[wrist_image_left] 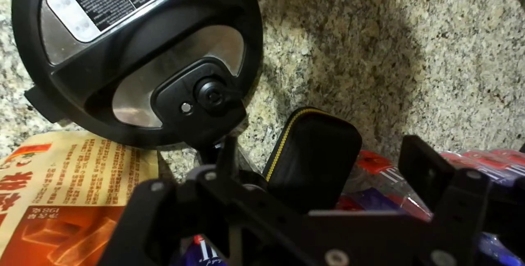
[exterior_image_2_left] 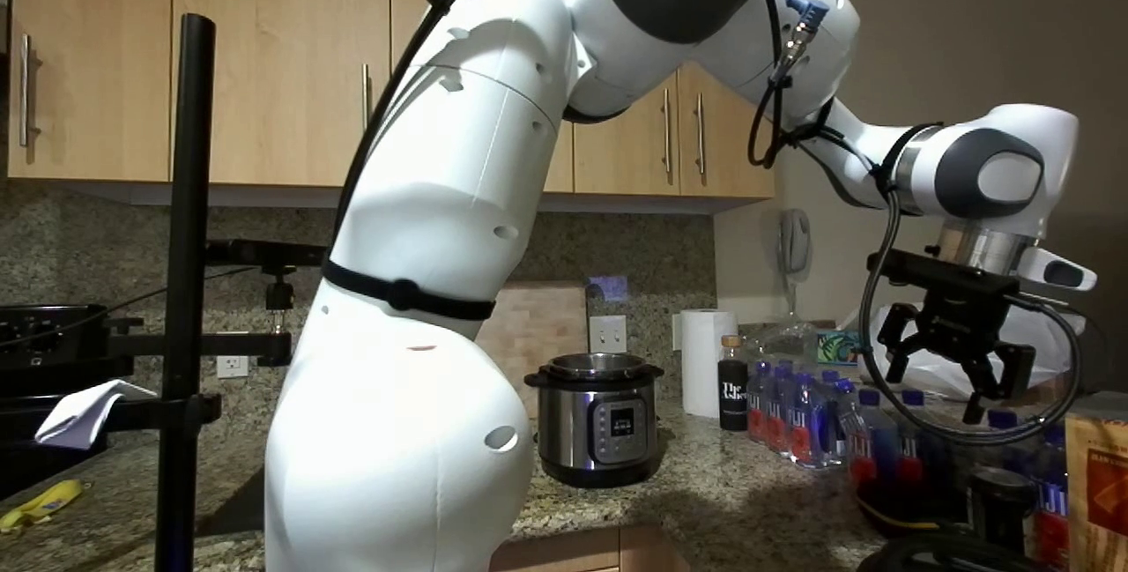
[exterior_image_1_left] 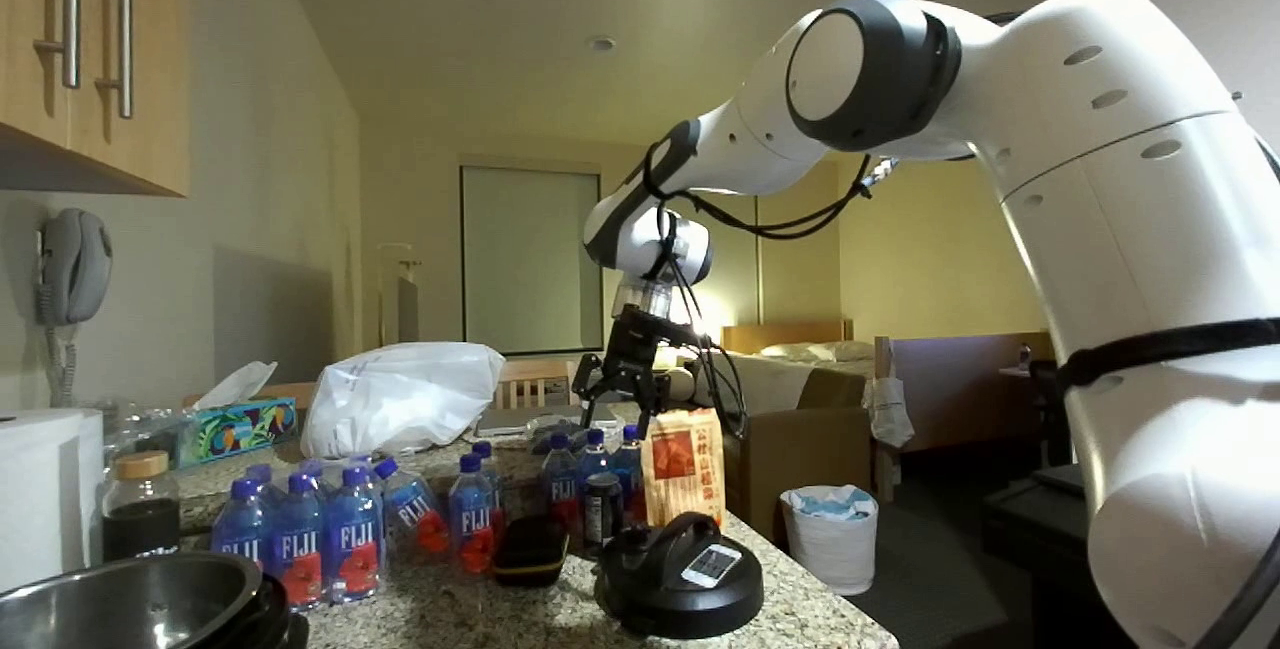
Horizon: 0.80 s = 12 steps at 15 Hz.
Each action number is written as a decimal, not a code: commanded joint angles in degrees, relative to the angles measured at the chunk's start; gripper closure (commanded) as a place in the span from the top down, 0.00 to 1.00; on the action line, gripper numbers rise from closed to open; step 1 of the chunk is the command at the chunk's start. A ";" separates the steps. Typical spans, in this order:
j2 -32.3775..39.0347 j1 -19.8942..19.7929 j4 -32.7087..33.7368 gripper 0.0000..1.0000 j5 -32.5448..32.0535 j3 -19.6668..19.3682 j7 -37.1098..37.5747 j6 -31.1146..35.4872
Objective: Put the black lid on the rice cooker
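The black lid (wrist_image_left: 96,73) lies flat on the granite counter, its arched handle upward and a white label on top. In an exterior view the lid (exterior_image_1_left: 680,579) sits near the counter's edge; another exterior view catches only its top (exterior_image_2_left: 952,554) at the bottom border. The rice cooker (exterior_image_2_left: 577,427) stands uncovered on the counter, steel-sided with a control panel and a shiny inner rim. My gripper (exterior_image_1_left: 617,411) hangs above the bottles, apart from the lid. In the wrist view the gripper (wrist_image_left: 322,147) is open, its fingers (wrist_image_left: 422,167) wide apart with nothing held.
Several water bottles (exterior_image_1_left: 355,534) line the counter. Close to the lid are a black zip case (wrist_image_left: 316,155), a dark can (exterior_image_1_left: 602,509) and a tan food bag (exterior_image_1_left: 690,464). Further along stand a dark bottle (exterior_image_2_left: 732,387) and paper towels (exterior_image_2_left: 705,360). A white bag (exterior_image_1_left: 400,394) lies behind.
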 commanded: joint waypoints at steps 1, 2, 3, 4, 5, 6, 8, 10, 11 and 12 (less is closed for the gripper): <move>0.00 -1.03 0.14 1.00 -0.37 1.11 0.21 -0.07; 0.00 -1.03 0.14 1.00 -0.38 1.11 0.21 -0.08; -0.12 -0.99 -0.01 1.00 -0.74 1.10 -0.06 -0.02; -0.75 -1.23 -0.86 1.00 -1.12 0.92 -1.04 0.35; -1.05 -1.31 -1.36 1.00 -1.40 0.72 -1.07 0.98; -1.42 -1.90 -1.94 1.00 -1.23 0.47 -1.81 0.36; -0.73 -2.78 -2.97 1.00 -0.68 0.11 -2.08 2.21; -0.38 -3.62 -4.68 1.00 -0.31 -0.05 -1.70 3.44; -0.16 -4.00 -5.50 1.00 -0.38 -0.13 -1.66 3.81; 0.12 -4.17 -6.50 1.00 -0.72 -0.13 -1.75 4.45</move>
